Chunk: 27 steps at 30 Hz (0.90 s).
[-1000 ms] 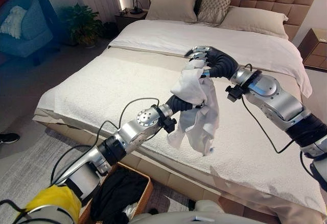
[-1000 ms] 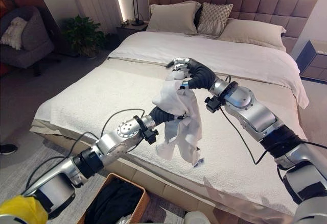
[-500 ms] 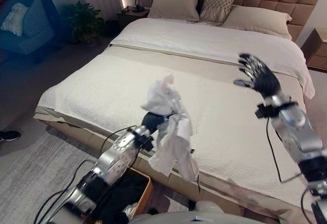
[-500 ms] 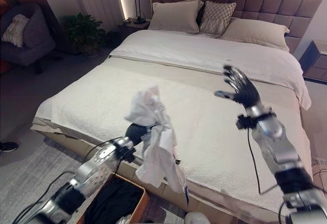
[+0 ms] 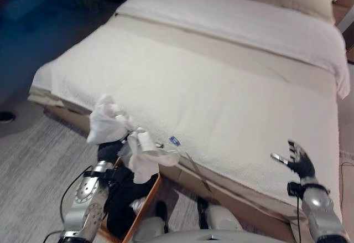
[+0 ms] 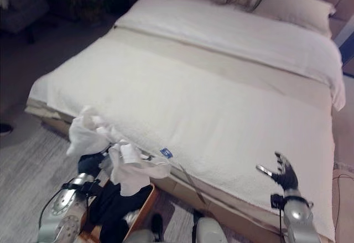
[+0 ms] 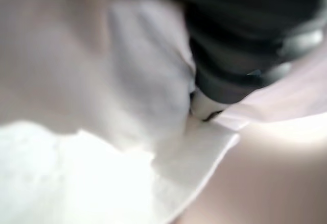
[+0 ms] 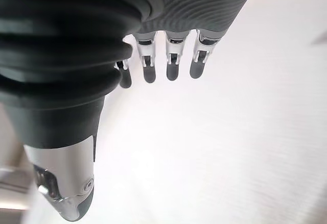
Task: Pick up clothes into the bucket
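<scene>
The left hand [image 5: 110, 150] is gripping a bunched white shirt [image 5: 119, 140] and holding it above the bucket [image 5: 145, 208], which is standing on the floor against the bed [image 5: 210, 88] with dark clothes [image 5: 127, 190] already in it. The right hand [image 5: 298, 163] is hovering over the bed's near corner, fingers spread, holding nothing. The shirt is looking light and limp, likely to drape and snag on the rim, so a bunched middle grip is suiting it; a small blue tag [image 5: 173, 140] is showing, its writing unreadable.

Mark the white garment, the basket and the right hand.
white garment [image 5: 105, 124], left eye view, bunched upper part.
basket [image 5: 145, 204], left eye view, brown side wall.
right hand [image 6: 285, 175], right eye view, palm.
</scene>
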Available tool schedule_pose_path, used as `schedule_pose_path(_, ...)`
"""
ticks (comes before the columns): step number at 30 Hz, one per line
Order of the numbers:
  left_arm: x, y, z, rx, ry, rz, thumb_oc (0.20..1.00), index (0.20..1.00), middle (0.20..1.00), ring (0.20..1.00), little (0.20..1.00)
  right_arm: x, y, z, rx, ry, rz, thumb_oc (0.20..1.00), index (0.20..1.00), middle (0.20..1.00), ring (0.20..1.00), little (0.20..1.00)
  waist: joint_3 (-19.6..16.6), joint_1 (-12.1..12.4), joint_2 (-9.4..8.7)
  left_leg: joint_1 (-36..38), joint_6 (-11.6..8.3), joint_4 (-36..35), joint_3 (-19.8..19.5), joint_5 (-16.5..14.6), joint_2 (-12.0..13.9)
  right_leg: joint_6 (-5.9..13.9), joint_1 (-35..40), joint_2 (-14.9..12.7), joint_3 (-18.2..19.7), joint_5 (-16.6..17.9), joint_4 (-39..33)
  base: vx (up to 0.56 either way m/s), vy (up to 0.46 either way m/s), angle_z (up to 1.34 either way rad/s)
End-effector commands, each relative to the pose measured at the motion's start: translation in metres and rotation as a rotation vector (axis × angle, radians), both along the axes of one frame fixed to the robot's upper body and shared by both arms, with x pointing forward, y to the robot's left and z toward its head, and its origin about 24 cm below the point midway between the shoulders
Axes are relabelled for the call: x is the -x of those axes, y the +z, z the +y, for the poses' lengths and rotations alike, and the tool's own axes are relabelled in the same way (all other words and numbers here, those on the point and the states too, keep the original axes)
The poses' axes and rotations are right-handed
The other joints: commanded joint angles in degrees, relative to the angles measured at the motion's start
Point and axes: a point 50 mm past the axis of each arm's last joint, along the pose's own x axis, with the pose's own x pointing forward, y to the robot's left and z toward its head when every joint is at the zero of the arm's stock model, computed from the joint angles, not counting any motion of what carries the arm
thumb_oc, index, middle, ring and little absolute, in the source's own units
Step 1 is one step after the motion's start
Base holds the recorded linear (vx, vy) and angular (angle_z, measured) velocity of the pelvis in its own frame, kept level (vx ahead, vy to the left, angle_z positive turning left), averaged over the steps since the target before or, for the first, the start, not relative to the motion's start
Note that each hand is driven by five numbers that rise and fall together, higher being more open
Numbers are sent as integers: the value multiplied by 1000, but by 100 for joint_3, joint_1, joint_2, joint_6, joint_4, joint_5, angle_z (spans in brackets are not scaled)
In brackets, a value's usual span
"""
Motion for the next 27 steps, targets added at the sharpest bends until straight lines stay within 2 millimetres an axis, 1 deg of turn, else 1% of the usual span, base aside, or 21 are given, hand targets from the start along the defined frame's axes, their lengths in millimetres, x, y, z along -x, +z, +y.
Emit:
schedule_pose_path(1, 2, 24, 32, -212, 155, -131, 200, 200, 200, 200, 200, -20, 18, 6, 92, 95, -91, 1000, 1000, 1000, 1000, 1000, 52, 55, -222, -655, -113, 803, -258, -394, 6, 351, 147, -328, -62, 143, -217, -63, 8, 4)
schedule_pose_path(2, 2, 24, 32, -214, 156, -131, 200, 200, 200, 200, 200, -20, 18, 6, 91, 96, -91, 1000, 1000, 1000, 1000, 1000, 46, 50, -225, -666, -113, 811, -258, -397, 6, 350, 136, -329, -62, 140, -211, -98, 17, 4)
schedule_pose_path(3, 7, 18, 48, -304, 248, -94, 200, 200, 200, 200, 200, -13, 3, 12, 45, 72, -53, 1000, 1000, 1000, 1000, 1000, 150, 69, -238, -763, -117, 865, -263, -384, 10, 356, 30, -325, -56, 161, -173, -36, 9, 1)
schedule_pose_path(4, 7, 18, 48, -305, 249, -95, 200, 200, 200, 200, 200, -14, 3, 13, 45, 73, -54, 1000, 1000, 1000, 1000, 1000, 148, 69, -243, -772, -117, 871, -262, -387, 10, 356, 21, -325, -54, 159, -168, -67, 23, 2)
schedule_pose_path(5, 12, 12, 62, -440, 307, -43, 200, 200, 200, 200, 200, -7, -9, 19, 16, 68, -20, 1000, 1000, 1000, 1000, 1000, 251, 78, -257, -868, -126, 927, -252, -382, 23, 365, -81, -318, -49, 168, -109, -32, 13, 1)
schedule_pose_path(6, 11, 12, 62, -442, 307, -44, 200, 200, 200, 200, 200, -7, -9, 19, 15, 68, -20, 1000, 1000, 1000, 1000, 1000, 250, 82, -261, -872, -126, 932, -250, -385, 23, 365, -86, -318, -46, 166, -106, -54, 35, 3)
schedule_pose_path(7, 11, 10, 70, -538, 338, -17, 200, 200, 200, 200, 200, -1, -22, 22, -2, 51, 22, 1000, 1000, 1000, 1000, 1000, 343, 88, -270, -959, -133, 1015, -237, -390, 31, 374, -169, -326, -31, 178, -48, -38, 28, 1)
schedule_pose_path(10, 11, 4, 80, -690, 375, 33, 200, 200, 200, 200, 200, 5, -37, 28, 3, 46, 85, 1000, 1000, 1000, 1000, 1000, 524, 87, -307, -1121, -144, 1153, -247, -395, 56, 385, -323, -329, 1, 192, 37, -56, 30, 0)
schedule_pose_path(12, 10, -2, 87, -792, 386, 78, 200, 200, 200, 200, 200, 4, -40, 29, 23, 55, 104, 1000, 1000, 1000, 1000, 1000, 648, 72, -348, -1237, -152, 1250, -237, -396, 61, 394, -444, -333, 16, 202, 96, -51, 15, -1)
schedule_pose_path(13, 9, -2, 87, -792, 386, 76, 200, 200, 200, 200, 200, 4, -40, 29, 23, 55, 102, 1000, 1000, 1000, 1000, 1000, 645, 77, -348, -1254, -152, 1265, -235, -402, 62, 394, -460, -333, 19, 198, 107, -60, 25, -3)
schedule_pose_path(14, 6, -6, 92, -847, 396, 109, 200, 200, 200, 200, 200, 5, -45, 29, 47, 58, 131, 1000, 1000, 1000, 1000, 1000, 787, 60, -403, -1391, -162, 1376, -225, -403, 89, 399, -607, -326, 50, 216, 171, -52, 23, -3)
schedule_pose_path(15, 6, -9, 95, -876, 407, 133, 200, 200, 200, 200, 200, 5, -47, 31, 55, 68, 149, 1000, 1000, 1000, 1000, 1000, 837, 58, -431, -1439, -162, 1417, -231, -403, 94, 395, -666, -313, 62, 223, 203, -73, 28, -9)
schedule_pose_path(16, 4, -15, 99, -880, 430, 166, 200, 200, 200, 200, 200, 4, -49, 32, 69, 84, 162, 1000, 1000, 1000, 1000, 1000, 931, 60, -476, -1529, -169, 1530, -218, -440, 122, 391, -739, -296, 87, 213, 260, -32, 14, -5)
schedule_pose_path(17, 4, -15, 99, -881, 430, 165, 200, 200, 200, 200, 200, 4, -49, 32, 69, 83, 161, 1000, 1000, 1000, 1000, 1000, 917, 54, -481, -1548, -167, 1511, -220, -411, 113, 392, -758, -304, 85, 232, 248, -71, 0, -6)
schedule_pose_path(18, -2, -16, 101, -872, 453, 175, 200, 200, 200, 200, 200, 1, -50, 32, 77, 71, 165, 1000, 1000, 1000, 1000, 1000, 1022, 50, -567, -1719, -166, 1601, -229, -404, 125, 383, -905, -278, 94, 249, 282, -61, -4, -3)
schedule_pose_path(20, -5, -24, 107, -816, 521, 229, 200, 200, 200, 200, 200, -1, -53, 34, 79, 60, 175, 1000, 1000, 1000, 1000, 1000, 1184, 50, -671, -1884, -168, 1732, -244, -432, 172, 378, -1049, -237, 99, 260, 351, -72, -9, -3)
schedule_pose_path(21, -10, -20, 107, -829, 524, 214, 200, 200, 200, 200, 200, -6, -52, 37, 82, 67, 165, 1000, 1000, 1000, 1000, 1000, 1230, 38, -723, -1969, -168, 1752, -246, -404, 186, 375, -1126, -232, 105, 288, 347, -70, -15, -6)
schedule_pose_path(23, -16, -16, 116, -853, 550, 229, 200, 200, 200, 200, 200, -13, -49, 42, 95, 97, 149, 1000, 1000, 1000, 1000, 1000, 1376, 55, -825, -2136, -170, 1902, -264, -448, 236, 368, -1261, -185, 122, 296, 404, -66, -23, -7)
schedule_pose_path(24, -19, -14, 122, -854, 581, 246, 200, 200, 200, 200, 200, -19, -47, 45, 96, 113, 134, 1000, 1000, 1000, 1000, 1000, 1430, 41, -905, -2222, -175, 1953, -256, -449, 262, 366, -1342, -150, 135, 318, 415, -45, -21, -7)
schedule_pose_path(26, -19, -14, 122, -854, 581, 246, 200, 200, 200, 200, 200, -19, -47, 45, 96, 113, 134, 1000, 1000, 1000, 1000, 1000, 1430, 41, -905, -2222, -175, 1954, -256, -449, 262, 366, -1342, -150, 135, 318, 415, -47, -23, -6)
schedule_pose_path(27, -27, -1, 135, -886, 631, 242, 200, 200, 200, 200, 200, -36, -37, 53, 100, 133, 69, 1000, 1000, 1000, 1000, 1000, 1601, 22, -1156, -2495, -187, 2138, -256, -471, 355, 368, -1544, -43, 169, 418, 375, -87, -55, -4)
